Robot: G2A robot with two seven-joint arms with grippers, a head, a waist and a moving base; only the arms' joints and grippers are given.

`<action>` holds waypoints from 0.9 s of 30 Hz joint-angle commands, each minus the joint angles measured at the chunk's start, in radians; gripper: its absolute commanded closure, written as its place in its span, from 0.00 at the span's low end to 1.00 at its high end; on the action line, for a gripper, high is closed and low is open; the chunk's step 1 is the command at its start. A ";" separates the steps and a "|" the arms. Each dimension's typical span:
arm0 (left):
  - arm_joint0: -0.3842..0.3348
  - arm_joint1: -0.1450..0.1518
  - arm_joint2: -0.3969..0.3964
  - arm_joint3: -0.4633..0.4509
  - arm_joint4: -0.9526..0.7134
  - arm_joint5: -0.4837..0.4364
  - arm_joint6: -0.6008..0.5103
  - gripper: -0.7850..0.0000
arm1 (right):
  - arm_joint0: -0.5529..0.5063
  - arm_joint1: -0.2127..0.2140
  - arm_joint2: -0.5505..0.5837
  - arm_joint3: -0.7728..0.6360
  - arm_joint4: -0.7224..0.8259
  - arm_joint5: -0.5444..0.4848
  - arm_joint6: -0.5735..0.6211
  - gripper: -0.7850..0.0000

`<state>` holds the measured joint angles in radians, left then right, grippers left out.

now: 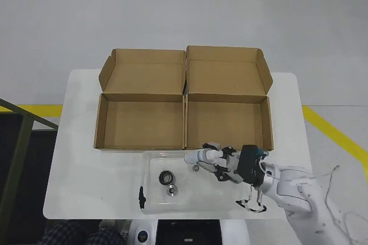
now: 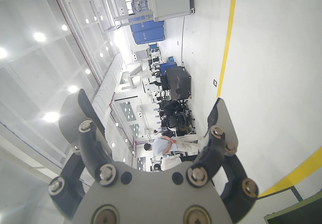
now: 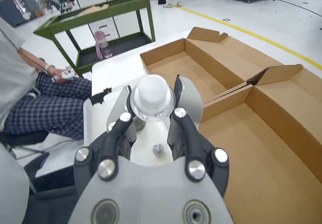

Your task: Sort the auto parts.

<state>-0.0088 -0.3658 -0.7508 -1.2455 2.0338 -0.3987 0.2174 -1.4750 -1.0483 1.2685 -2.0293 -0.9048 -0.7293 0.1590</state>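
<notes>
The left hand (image 2: 151, 99) is wide apart, empty. Over the clear plastic tray (image 1: 190, 201), the right hand (image 3: 152, 89) is clamped on a white-capped clear part (image 3: 152, 98), near the right brown cardboard box (image 1: 224, 125). The part looks light and slippery, so squeeze its sides gently.

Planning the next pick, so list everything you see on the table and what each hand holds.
table: one, white, under everything
cardboard boxes: two, brown, open, side by side, table's far side
clear tray: one, transparent, in front of the boxes
black ring: one, black, in the tray
metal part: one, silver, in the tray near the ring
small metal stud: one, silver, tray, under the right hand
flat black piece: one, black, at the tray's edge
white-capped part: one, white and clear, held over the tray
right hand: one, grey and black, shut on the white-capped part
left hand: one, grey and black, open, aimed into the room
</notes>
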 commanded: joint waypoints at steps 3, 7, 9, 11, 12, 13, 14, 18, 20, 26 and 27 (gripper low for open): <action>0.000 0.000 0.000 0.000 0.000 0.000 0.000 0.00 | 0.071 -0.017 -0.061 0.073 0.128 0.064 -0.046 1.00; 0.000 0.000 0.000 0.000 0.000 0.000 0.000 0.00 | 0.118 -0.031 -0.097 0.130 0.231 0.086 -0.086 1.00; 0.000 0.000 0.000 0.000 0.000 0.000 0.000 0.00 | 0.130 -0.035 -0.104 0.144 0.257 0.097 -0.093 1.00; 0.000 0.000 0.000 0.000 0.000 0.000 0.000 0.00 | 0.132 -0.038 -0.109 0.152 0.292 0.096 -0.112 1.00; 0.000 0.000 0.000 0.000 0.000 0.000 0.000 0.00 | 0.132 -0.040 -0.109 0.156 0.305 0.096 -0.117 1.00; 0.000 0.000 0.000 0.000 0.000 0.000 0.000 0.00 | 0.131 -0.041 -0.110 0.158 0.325 0.091 -0.131 1.00; 0.000 0.000 0.000 0.000 0.000 0.000 0.000 0.00 | 0.130 -0.042 -0.108 0.163 0.340 0.084 -0.141 1.00; 0.000 0.000 0.000 0.000 0.000 0.000 0.000 0.00 | 0.122 -0.045 -0.096 0.172 0.370 0.079 -0.169 1.00; 0.000 0.000 0.000 0.000 0.000 0.000 0.000 0.00 | 0.119 -0.046 -0.090 0.170 0.370 0.077 -0.173 1.00; 0.000 0.000 0.000 0.000 0.000 0.000 0.000 0.00 | 0.111 -0.048 -0.072 0.162 0.357 0.089 -0.173 1.00; 0.000 0.000 0.000 0.000 0.000 0.000 0.000 0.00 | 0.110 -0.049 -0.070 0.161 0.355 0.090 -0.173 1.00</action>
<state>-0.0088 -0.3658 -0.7508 -1.2455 2.0338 -0.3987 0.2174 -1.3641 -1.0965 1.1964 -1.8669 -0.5475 -0.6411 -0.0146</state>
